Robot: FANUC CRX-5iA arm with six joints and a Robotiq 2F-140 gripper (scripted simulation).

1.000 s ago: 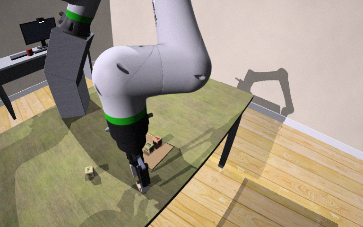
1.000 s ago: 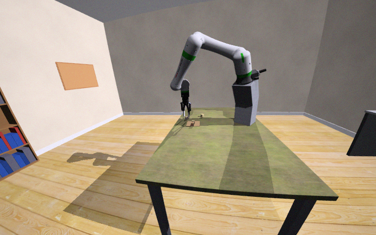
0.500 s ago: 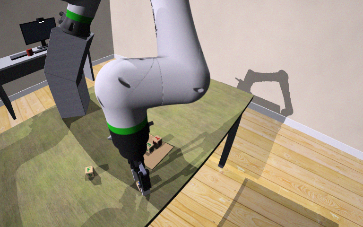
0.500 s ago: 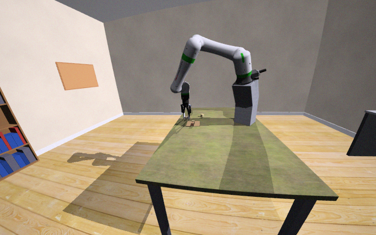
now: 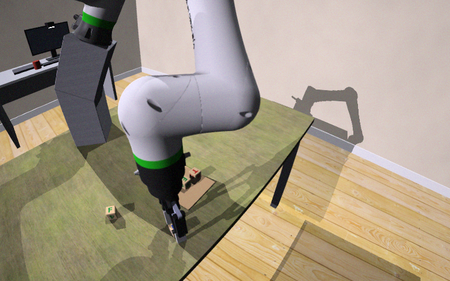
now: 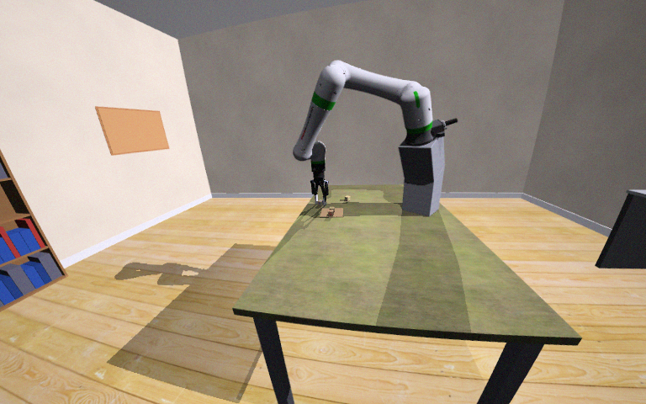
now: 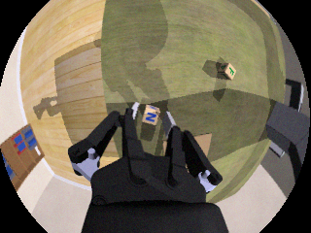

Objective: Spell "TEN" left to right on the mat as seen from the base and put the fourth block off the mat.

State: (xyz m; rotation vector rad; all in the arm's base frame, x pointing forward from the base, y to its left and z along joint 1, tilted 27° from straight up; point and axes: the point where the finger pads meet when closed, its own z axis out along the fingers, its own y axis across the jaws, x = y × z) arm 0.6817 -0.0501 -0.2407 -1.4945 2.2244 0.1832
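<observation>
My gripper point(image 5: 176, 236) point(image 6: 320, 200) point(image 7: 151, 113) is open, its fingers on either side of the N block point(image 5: 171, 229) point(image 7: 151, 116). Gaps show between block and fingers in the wrist view. The N block has a blue letter on top and is off the mat. The brown mat point(image 5: 198, 196) point(image 6: 339, 213) point(image 7: 203, 144) carries the T block point(image 5: 195, 172), with a red letter, and the E block point(image 5: 185, 181), with a green letter, close together; the arm partly hides the E block. The F block point(image 5: 111, 211) point(image 6: 346, 198) point(image 7: 227, 72), green-lettered, stands off the mat.
The green table point(image 5: 232, 152) point(image 6: 342, 266) has an edge near the gripper, with the wooden floor point(image 5: 331, 185) beyond it. The arm's grey pedestal point(image 5: 82, 79) point(image 6: 419, 176) stands on the table. Arm shadows fall across the mat and table.
</observation>
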